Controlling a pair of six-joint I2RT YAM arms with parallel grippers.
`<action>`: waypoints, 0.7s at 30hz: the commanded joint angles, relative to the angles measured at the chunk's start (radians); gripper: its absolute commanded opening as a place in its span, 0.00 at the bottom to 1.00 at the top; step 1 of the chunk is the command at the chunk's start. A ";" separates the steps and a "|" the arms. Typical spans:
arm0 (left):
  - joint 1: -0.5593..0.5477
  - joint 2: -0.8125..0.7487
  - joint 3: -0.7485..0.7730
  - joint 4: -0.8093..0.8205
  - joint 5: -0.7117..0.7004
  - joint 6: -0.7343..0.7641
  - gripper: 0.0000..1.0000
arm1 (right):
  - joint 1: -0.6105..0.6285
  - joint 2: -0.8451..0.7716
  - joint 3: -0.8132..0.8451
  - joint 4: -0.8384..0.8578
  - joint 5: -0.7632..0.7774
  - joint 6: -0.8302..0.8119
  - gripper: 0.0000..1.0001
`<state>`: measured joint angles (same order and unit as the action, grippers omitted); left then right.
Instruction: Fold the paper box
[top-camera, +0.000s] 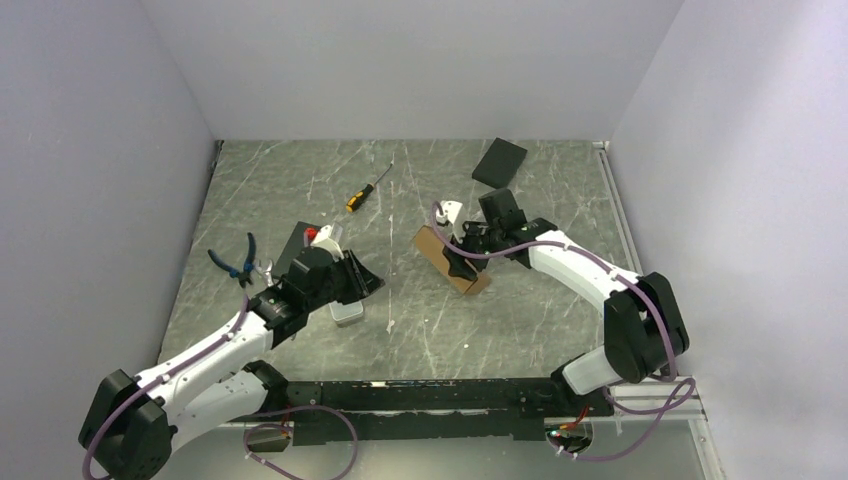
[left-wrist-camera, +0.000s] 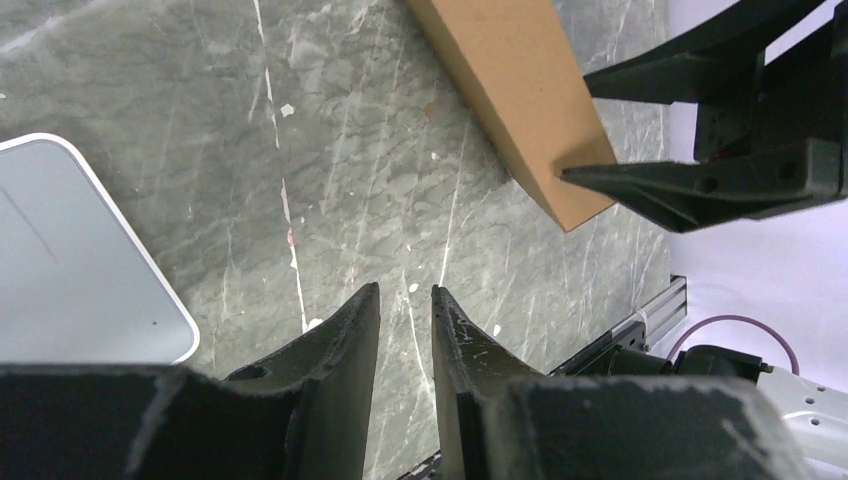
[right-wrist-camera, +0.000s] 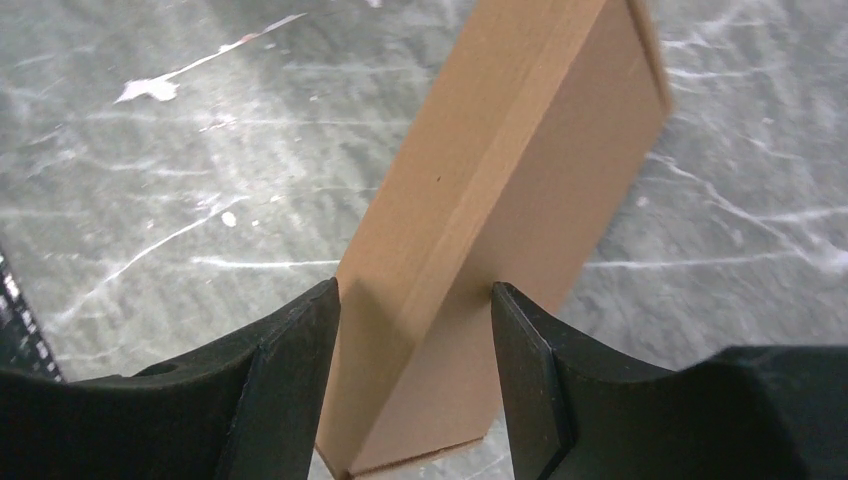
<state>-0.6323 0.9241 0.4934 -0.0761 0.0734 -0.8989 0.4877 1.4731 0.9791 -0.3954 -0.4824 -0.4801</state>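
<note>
One container shows, the grey tin (left-wrist-camera: 80, 250), flat on the table (left-wrist-camera: 350, 150); you cannot see inside it. Your paper box (right-wrist-camera: 520, 150) is to the right of the tin, well apart from it. It is plain tan cardboard, folded into a long, narrow carton with a crease running along its length. Your right gripper (right-wrist-camera: 415, 295) grasps it across one end, a finger on each side. Your left gripper (left-wrist-camera: 402, 295), just beside the tin, has its fingers nearly together on nothing.
</note>
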 joint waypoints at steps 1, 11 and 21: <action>0.002 -0.015 -0.008 -0.001 -0.009 0.017 0.31 | 0.040 -0.033 -0.010 -0.058 -0.092 -0.078 0.61; 0.002 -0.063 -0.028 0.016 0.017 0.040 0.56 | 0.064 -0.029 0.028 -0.150 -0.208 -0.168 0.81; 0.003 -0.142 -0.063 0.006 0.074 0.045 0.63 | -0.299 -0.266 -0.070 -0.054 -0.352 -0.140 1.00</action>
<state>-0.6319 0.8085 0.4072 -0.0429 0.1204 -0.8757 0.3222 1.3365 0.9558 -0.5228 -0.7208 -0.6224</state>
